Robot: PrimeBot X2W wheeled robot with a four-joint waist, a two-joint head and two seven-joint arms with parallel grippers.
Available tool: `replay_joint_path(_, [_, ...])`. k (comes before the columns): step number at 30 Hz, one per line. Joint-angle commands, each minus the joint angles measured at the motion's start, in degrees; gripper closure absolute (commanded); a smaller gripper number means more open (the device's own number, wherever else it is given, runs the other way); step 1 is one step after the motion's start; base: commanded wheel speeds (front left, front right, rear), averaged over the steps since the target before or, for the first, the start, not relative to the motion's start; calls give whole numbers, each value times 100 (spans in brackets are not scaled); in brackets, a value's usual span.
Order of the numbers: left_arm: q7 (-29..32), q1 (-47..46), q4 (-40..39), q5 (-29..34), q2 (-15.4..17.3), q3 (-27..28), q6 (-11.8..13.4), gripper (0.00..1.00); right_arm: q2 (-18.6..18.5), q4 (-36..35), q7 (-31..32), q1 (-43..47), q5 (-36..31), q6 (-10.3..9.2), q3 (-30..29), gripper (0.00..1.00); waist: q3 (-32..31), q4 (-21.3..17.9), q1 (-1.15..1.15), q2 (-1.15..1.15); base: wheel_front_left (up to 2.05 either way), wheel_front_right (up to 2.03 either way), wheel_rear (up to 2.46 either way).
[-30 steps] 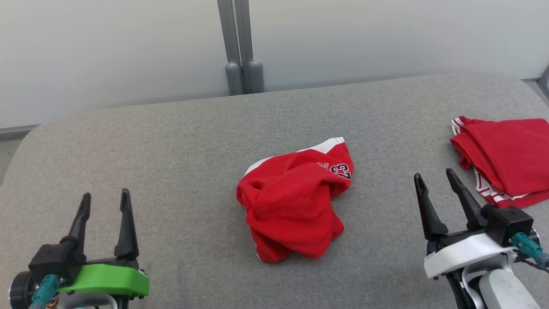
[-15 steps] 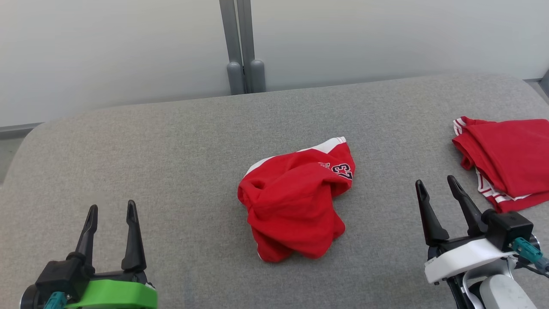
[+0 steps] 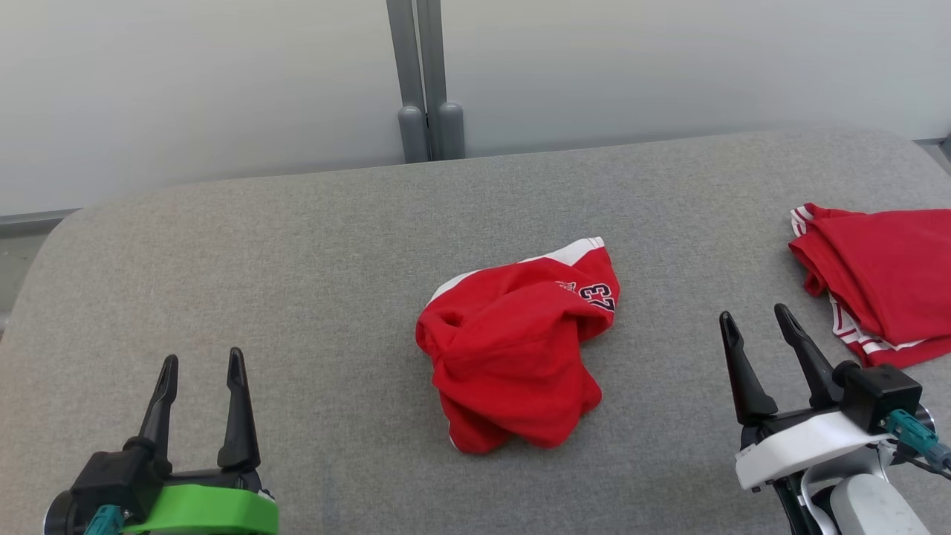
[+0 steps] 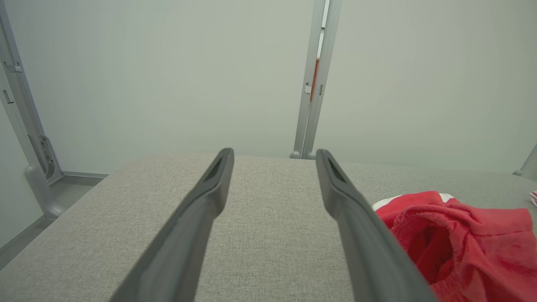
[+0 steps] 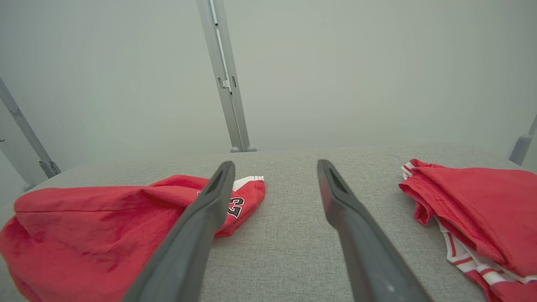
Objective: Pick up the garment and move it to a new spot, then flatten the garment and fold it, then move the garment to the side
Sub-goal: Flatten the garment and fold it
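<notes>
L gripper (image 3: pixel 203 355) hovering near-left, jaws open wide, gripping nothing | R gripper (image 3: pixel 752 312) hovering near-right, jaws open, gripping nothing | garment (image 3: pixel 513 357) lying crumpled mid-surface (image 3: pixel 297 245) btwn both, untouched | folded red stack (image 3: pixel 884 275) sitting far-right

We read this as a lab or robot test cell, not a home. The work surface (image 3: pixel 297 245) is a broad table padded in grey fabric, with rounded corners. Along its far side stand plain pale partition panels (image 3: pixel 186 82) joined by a grey metal post (image 3: pixel 423 74). A similar metal frame (image 4: pixel 25 109) stands at the left over bare floor (image 4: pixel 71 191). A crumpled red garment (image 3: pixel 513 364) and a folded red one (image 3: pixel 884 282) lie on the padding.
</notes>
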Motion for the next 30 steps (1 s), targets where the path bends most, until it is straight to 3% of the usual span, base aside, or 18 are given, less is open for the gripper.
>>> replay_joint_path(1, [-16,-33,0,47,-13,42,-35,0,-2,8,-14,-21,7,3,-5,0,-1,7,0,0,0,0,0])
replay_joint_path(6, [-16,-44,-2,115,-61,118,-127,0,26,166,85,-8,96,3,63,0,5,47,0,0,0,0,0])
replay_joint_path(10, [-16,-128,28,176,-118,120,-201,0,25,489,631,-121,416,3,293,0,60,192,0,0,0,0,0])
replay_joint_path(20, [-16,-307,165,251,-241,133,-350,0,78,1785,1937,-766,1310,4,765,0,288,1027,0,0,0,0,0])
replay_joint_path(28, [-17,-336,205,309,-299,265,-395,0,212,2508,2331,-975,1666,3,998,0,376,1437,0,0,0,0,0])
replay_joint_path(29, [-17,-327,213,309,-310,274,-402,0,201,2539,2328,-983,1699,4,1034,33,378,1446,0,0,0,0,0])
replay_joint_path(30, [-17,-316,222,317,-325,284,-407,0,186,2572,2316,-990,1734,3,1078,58,377,1450,0,0,0,0,0])
